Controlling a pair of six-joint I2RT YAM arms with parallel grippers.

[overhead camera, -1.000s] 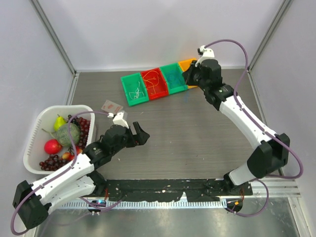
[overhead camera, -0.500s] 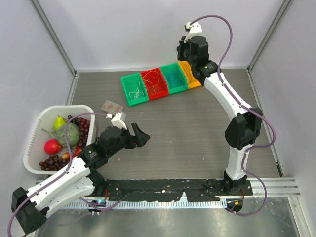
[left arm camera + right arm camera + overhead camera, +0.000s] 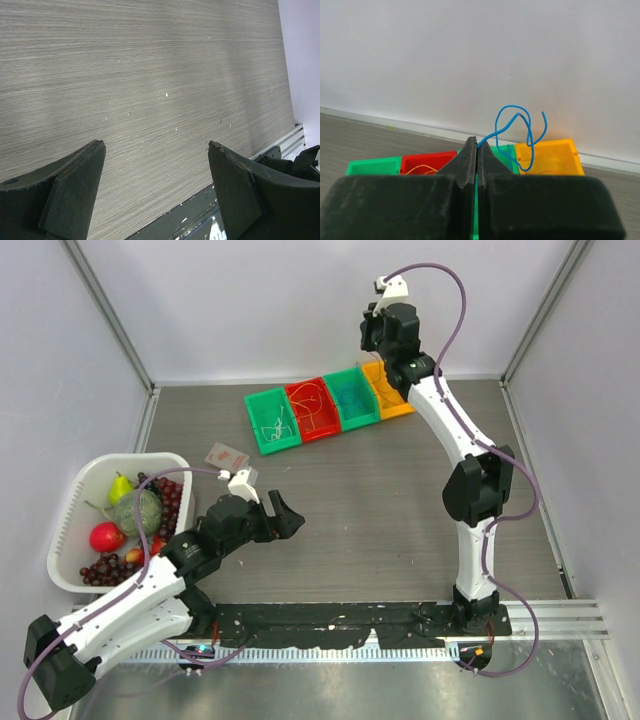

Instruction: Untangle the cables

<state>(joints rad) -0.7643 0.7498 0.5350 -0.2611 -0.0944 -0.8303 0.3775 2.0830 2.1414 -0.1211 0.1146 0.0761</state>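
Right gripper [image 3: 477, 142] is clamped tight on the blue cable [image 3: 520, 131], held up in the air at 12 o'clock over the row of bins by the back wall. The cable comes out from between the fingertips, loops up and to the right in two loose curls, and one curl hangs down toward the orange bin [image 3: 555, 152]; can't tell if it touches that bin.

Four bins sit side by side at 12 o'clock on the surface [image 3: 380, 500]: green bin [image 3: 252, 412], red bin [image 3: 291, 390], teal bin [image 3: 346, 374], then the orange one, partly hidden under the right arm. A whitish cable [image 3: 270, 423] lies coiled in the green bin. An orange-yellow cable [image 3: 312, 406] lies looped in the red bin.

Left gripper [image 3: 156, 145] is wide open, nothing between its fingers, hovering low over bare surface at about 8 o'clock, well apart from the bins.

A white basket [image 3: 66, 512] of fruit sits at 9 o'clock: pear, red apple, grapes, something green. A small card [image 3: 227, 455] lies flat at 10 o'clock, between basket and green bin.
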